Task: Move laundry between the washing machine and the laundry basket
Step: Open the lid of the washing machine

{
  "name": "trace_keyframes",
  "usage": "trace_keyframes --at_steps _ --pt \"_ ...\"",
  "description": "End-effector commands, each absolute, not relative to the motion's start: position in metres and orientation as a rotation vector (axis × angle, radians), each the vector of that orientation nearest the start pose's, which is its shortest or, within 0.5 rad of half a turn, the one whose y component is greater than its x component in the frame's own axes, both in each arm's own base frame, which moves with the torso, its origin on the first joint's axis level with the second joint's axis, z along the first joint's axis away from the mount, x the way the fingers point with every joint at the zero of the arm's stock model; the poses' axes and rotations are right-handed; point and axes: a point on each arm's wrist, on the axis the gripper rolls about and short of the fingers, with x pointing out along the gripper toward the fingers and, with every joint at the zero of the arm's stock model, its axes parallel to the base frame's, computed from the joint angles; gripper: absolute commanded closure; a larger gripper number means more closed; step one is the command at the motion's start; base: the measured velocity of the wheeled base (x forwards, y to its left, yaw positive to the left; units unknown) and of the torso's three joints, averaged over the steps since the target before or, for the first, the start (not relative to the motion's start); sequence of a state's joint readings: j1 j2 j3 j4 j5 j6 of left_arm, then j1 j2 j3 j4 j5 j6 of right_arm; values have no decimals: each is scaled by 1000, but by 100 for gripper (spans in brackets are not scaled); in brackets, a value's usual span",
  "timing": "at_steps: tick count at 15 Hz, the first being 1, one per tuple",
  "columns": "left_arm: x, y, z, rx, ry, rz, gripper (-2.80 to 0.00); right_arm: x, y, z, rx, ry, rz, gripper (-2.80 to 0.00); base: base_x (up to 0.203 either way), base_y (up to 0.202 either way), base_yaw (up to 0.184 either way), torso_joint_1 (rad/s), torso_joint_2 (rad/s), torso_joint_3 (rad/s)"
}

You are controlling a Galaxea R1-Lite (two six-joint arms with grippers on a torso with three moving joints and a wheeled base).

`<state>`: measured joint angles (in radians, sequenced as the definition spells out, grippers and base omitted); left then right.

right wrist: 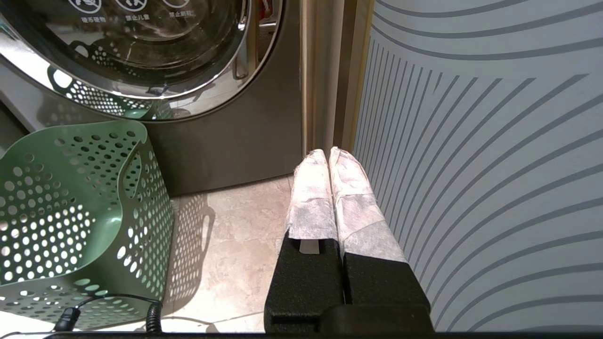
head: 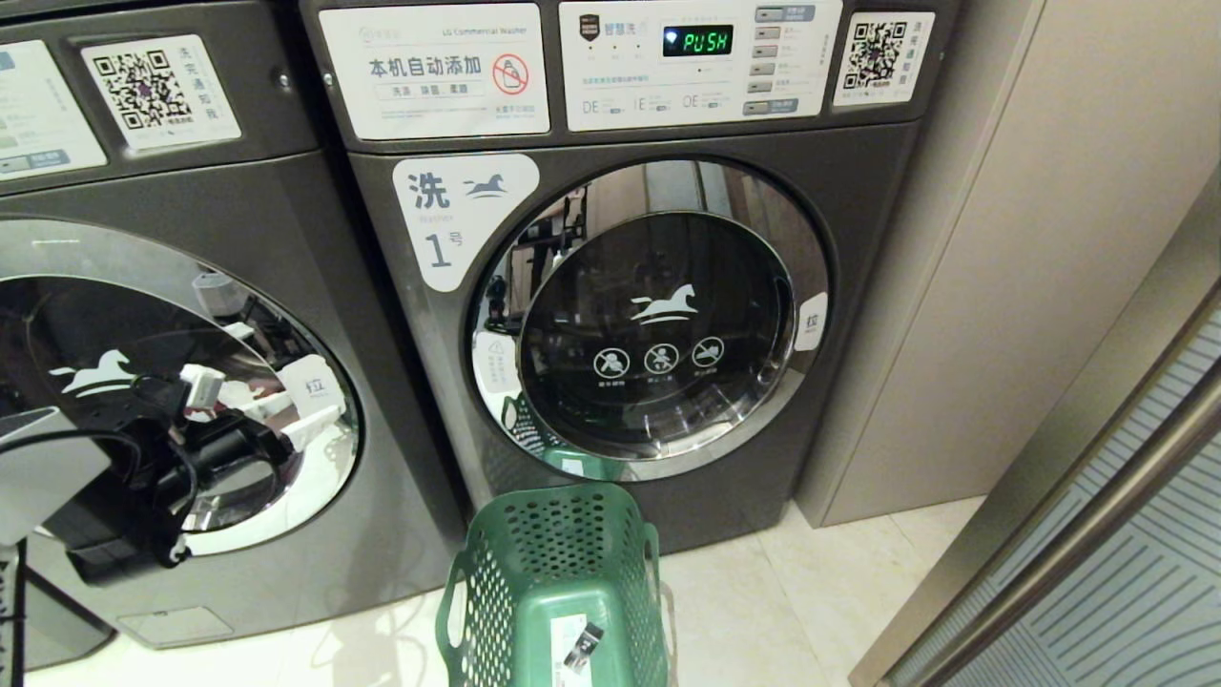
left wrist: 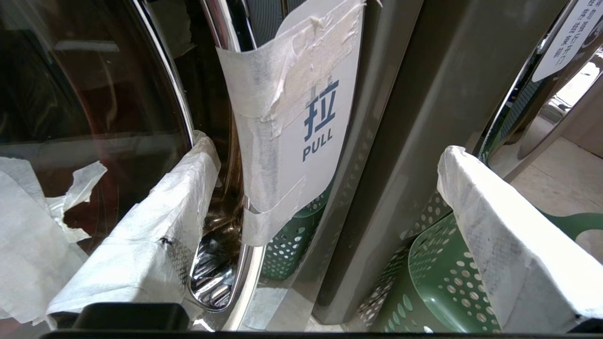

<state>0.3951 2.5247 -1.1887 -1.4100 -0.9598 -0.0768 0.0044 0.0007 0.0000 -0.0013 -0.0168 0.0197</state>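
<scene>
chrome door rim (left wrist: 245,263) of the washing machine (head: 238,219) is facing the released left end effector (left wrist: 325,226), seemingly lining up beside the pull label (left wrist: 320,122) to open it, while the right end effector (right wrist: 330,160) is sitting clenched.

basket (head: 563,582): on floor (head: 763,611), before machine 1 (head: 630,315)
machine 2 (head: 172,382): left of machine 1

Probably a shared laundry room: numbered commercial washers (head: 610,315) (QR payment stickers (head: 876,55)) side by side.

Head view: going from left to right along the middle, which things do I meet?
Left gripper at the left machine's door → machine labelled 1 → beige wall panel → striped door.
</scene>
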Motion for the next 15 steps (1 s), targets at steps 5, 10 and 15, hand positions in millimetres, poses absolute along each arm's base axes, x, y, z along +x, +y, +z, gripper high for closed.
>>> trace_keyframes --at_steps 5,10,15 --pt "424 145 26 -20 -34 -601 -280 -23 0 76 20 0 -12 0 0 0 0 0 0 0" --pt "425 142 25 7 -41 -609 -280 -23 0 76 20 0 -12 0 0 0 0 0 0 0" --pt "429 140 23 8 -43 -681 -280 -23 0 76 20 0 -12 0 0 0 0 0 0 0"
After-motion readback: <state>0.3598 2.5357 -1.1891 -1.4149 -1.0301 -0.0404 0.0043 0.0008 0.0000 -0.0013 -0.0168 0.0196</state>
